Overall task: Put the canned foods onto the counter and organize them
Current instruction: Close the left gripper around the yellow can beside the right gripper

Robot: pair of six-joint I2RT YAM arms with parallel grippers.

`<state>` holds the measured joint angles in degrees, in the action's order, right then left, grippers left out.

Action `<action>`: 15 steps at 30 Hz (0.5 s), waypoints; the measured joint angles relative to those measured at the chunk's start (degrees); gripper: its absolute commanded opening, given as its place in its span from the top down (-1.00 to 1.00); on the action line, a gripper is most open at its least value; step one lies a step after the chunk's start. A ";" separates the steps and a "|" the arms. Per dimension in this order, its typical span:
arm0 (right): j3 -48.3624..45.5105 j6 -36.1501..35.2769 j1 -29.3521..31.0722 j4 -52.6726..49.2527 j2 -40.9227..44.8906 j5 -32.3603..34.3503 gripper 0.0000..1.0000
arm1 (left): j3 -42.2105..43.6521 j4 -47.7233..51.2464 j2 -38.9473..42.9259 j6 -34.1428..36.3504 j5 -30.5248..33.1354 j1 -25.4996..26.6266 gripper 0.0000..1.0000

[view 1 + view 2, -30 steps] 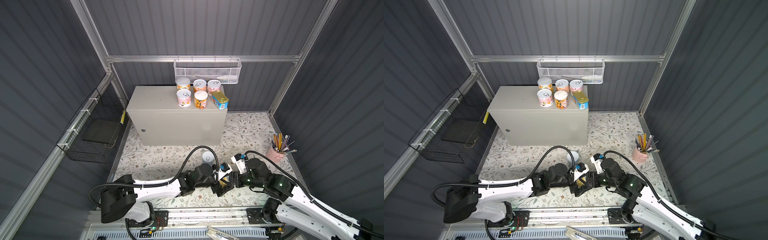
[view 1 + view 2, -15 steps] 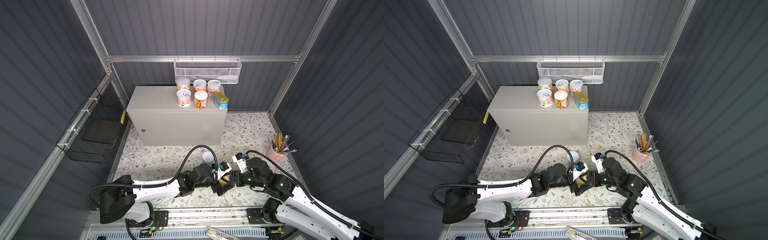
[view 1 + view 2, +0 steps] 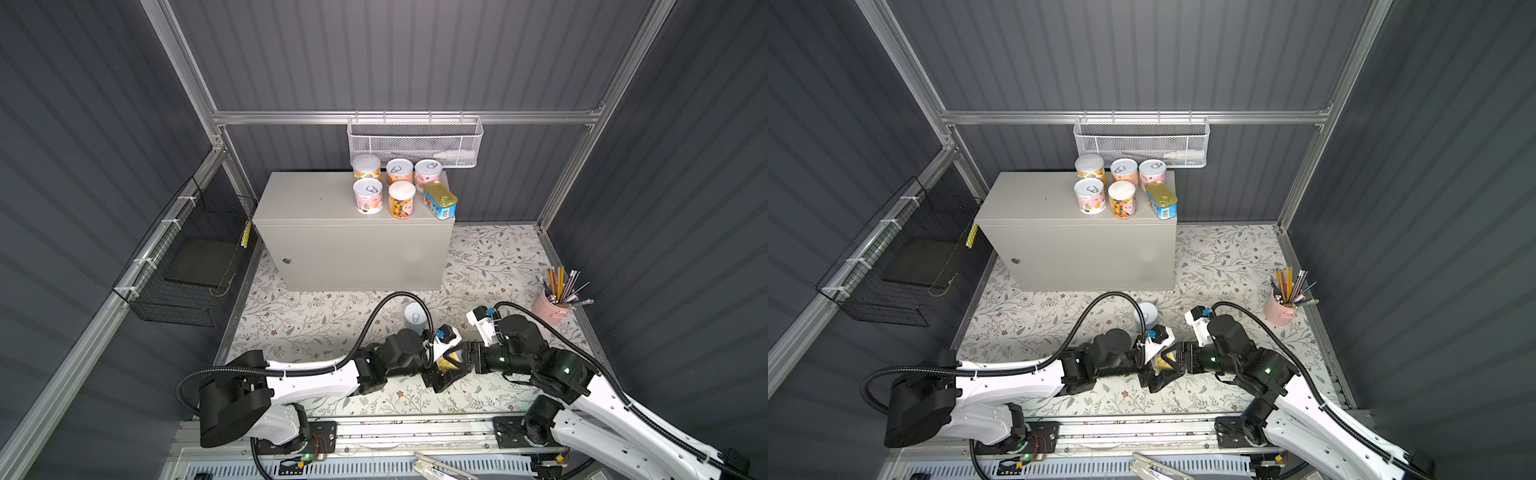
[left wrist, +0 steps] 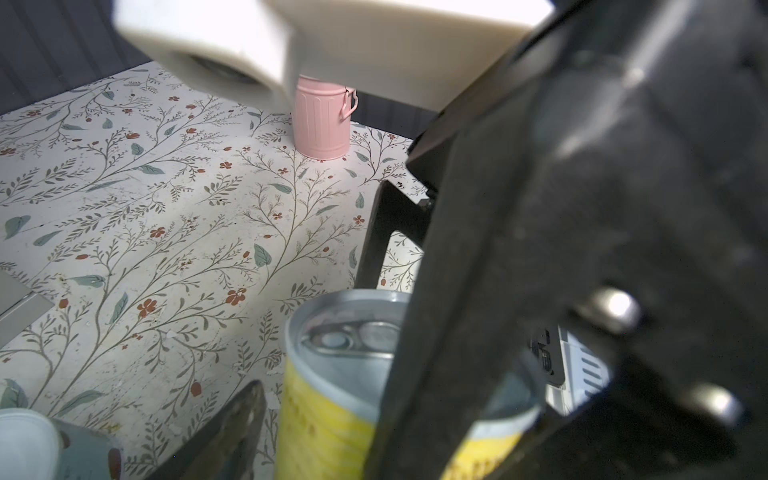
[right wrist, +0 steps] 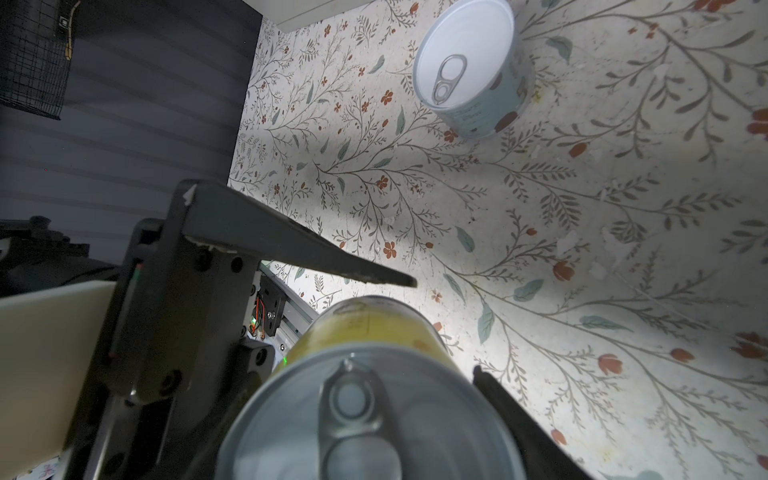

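Right wrist view fills its lower half with the yellow can (image 5: 374, 332). Its silver pull-tab lid faces the lens, and it is pinched by the right gripper (image 3: 460, 362), one dark finger (image 5: 519, 415) lying along its side. This view shows the clear gap between the can and a finger (image 5: 316, 255) of the left gripper (image 3: 440, 372), whose jaws stand spread around the can, not clamped on it.

Left wrist view gives the opposite side. A second left finger (image 4: 235, 432) sits just beside the yellow label with a sliver of mat between them, and the black body of the right gripper hides the rest.

Both top views nearly lose the can between the two grippers, which meet low over the floral mat (image 3: 311, 320); only a patch of yellow shows. They alone show the counter (image 3: 316, 199), with five round cans (image 3: 401, 198) and the blue tin (image 3: 439, 200) grouped at its right end. A pale blue can (image 5: 469, 70) stands alone on the mat, between the grippers and the counter.
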<state>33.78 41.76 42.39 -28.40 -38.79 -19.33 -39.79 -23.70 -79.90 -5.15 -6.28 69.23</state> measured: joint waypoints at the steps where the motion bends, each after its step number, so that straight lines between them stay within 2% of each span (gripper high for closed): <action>1: 0.00 0.00 -0.09 0.04 0.00 -0.07 -0.31 | 0.00 -0.04 -0.02 -0.02 -0.13 0.02 -0.68; 4: -0.02 0.00 -0.35 0.04 -0.04 -0.17 -0.30 | 0.00 -0.46 -0.24 0.13 -0.70 0.07 -0.41; 8: -0.20 -0.33 -0.52 -0.11 -0.04 -0.46 -0.34 | 0.11 -0.48 -0.28 0.24 -1.05 0.07 -0.25; 15: -0.90 -0.70 -0.63 0.44 0.79 -0.13 -0.56 | 0.11 -0.48 -0.39 -0.17 0.68 0.55 0.02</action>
<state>32.88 41.06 41.76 -27.97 -38.00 -19.46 -39.68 -24.18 -80.29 -5.32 -5.61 69.78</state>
